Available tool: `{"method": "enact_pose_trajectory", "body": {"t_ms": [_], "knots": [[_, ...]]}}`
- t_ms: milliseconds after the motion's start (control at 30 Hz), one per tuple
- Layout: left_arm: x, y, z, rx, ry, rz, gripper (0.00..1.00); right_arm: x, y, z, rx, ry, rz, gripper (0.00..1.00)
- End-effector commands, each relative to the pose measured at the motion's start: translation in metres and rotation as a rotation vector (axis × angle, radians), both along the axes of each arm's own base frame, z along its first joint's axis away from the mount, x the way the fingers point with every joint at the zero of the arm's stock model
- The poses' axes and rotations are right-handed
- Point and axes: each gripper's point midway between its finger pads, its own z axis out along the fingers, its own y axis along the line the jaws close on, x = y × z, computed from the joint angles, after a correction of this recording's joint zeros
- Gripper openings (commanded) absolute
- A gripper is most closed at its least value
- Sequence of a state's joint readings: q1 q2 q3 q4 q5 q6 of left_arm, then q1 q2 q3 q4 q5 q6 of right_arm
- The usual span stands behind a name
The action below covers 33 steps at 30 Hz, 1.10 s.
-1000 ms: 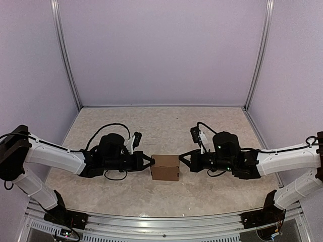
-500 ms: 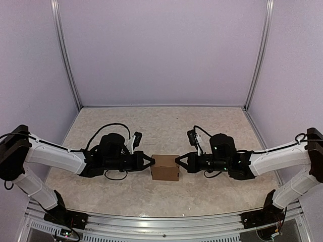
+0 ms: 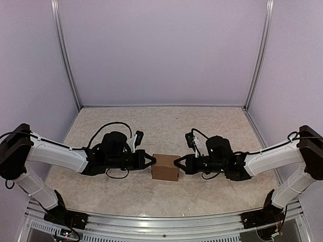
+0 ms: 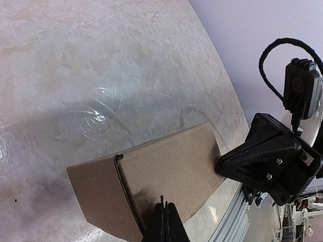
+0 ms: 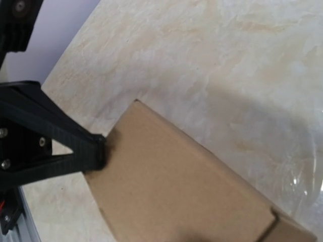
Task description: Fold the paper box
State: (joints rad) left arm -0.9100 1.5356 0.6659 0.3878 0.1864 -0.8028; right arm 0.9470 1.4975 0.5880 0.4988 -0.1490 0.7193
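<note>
- Rightward arm's claw, the right gripper (image 3: 176, 162), has slid in toward the middle since a second ago. Then it stood just off the box (image 3: 165, 169); now its tip touches the box's right side. The left gripper (image 3: 150, 161) and the box sit much as they did.
- Nearest the camera, a metal rail (image 3: 161, 222) runs along the table's front edge, with both arm bases at its ends.
- From those bases the white arms reach inward and lie low over the table (image 3: 166, 126), each with a black cable looped at its wrist.
- Left gripper: fingers pressed together with no gap showing in its own wrist view, holding nothing. Its tip rests against the box's left side.
- Right gripper: its own camera does not show its fingers. The left wrist view shows them meeting at a point on the box's edge, so it looks closed and grips nothing.
- Box: plain brown, folded up into a low, squarish shape with its top closed (a seam and small notch show at one upper corner). It stands flat on the table near the front, midway between the two tips and touched by both.
- Beyond it, pale marbled tabletop runs back to the lilac walls (image 3: 161, 50).
</note>
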Motion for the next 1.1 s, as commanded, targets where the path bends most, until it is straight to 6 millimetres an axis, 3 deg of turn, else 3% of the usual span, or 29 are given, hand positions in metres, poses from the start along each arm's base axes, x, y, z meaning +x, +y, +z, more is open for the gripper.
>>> {"method": "enact_pose_trajectory", "body": {"t_ms": [0,233,333,433,633,733,933,1067], "knots": [[-0.009,0.019,-0.042,0.163,0.088,0.0,0.0,-0.004,-0.016,-0.025,-0.11,0.051,-0.013,0.0],[-0.004,0.014,0.002,0.094,0.013,0.0,0.1,-0.01,-0.007,0.018,-0.04,-0.03,0.055,0.0],[-0.001,0.016,0.024,0.093,-0.029,0.005,0.15,-0.021,-0.003,0.027,-0.039,-0.066,0.099,0.0],[0.004,0.018,0.048,0.088,-0.085,0.016,0.15,-0.035,0.0,0.022,-0.065,-0.08,0.144,0.0],[0.021,0.025,0.075,0.109,-0.153,0.047,0.04,-0.064,0.009,-0.001,-0.132,-0.092,0.203,0.0],[0.034,0.027,0.07,0.152,-0.14,0.064,0.0,-0.07,0.01,-0.021,-0.2,-0.085,0.193,0.0],[0.053,0.019,0.063,0.19,-0.133,0.085,0.0,-0.06,0.006,-0.051,-0.293,-0.035,0.097,0.0],[0.067,0.014,0.043,0.254,-0.117,0.097,0.0,-0.051,0.001,-0.064,-0.33,-0.011,0.025,0.0]]}}
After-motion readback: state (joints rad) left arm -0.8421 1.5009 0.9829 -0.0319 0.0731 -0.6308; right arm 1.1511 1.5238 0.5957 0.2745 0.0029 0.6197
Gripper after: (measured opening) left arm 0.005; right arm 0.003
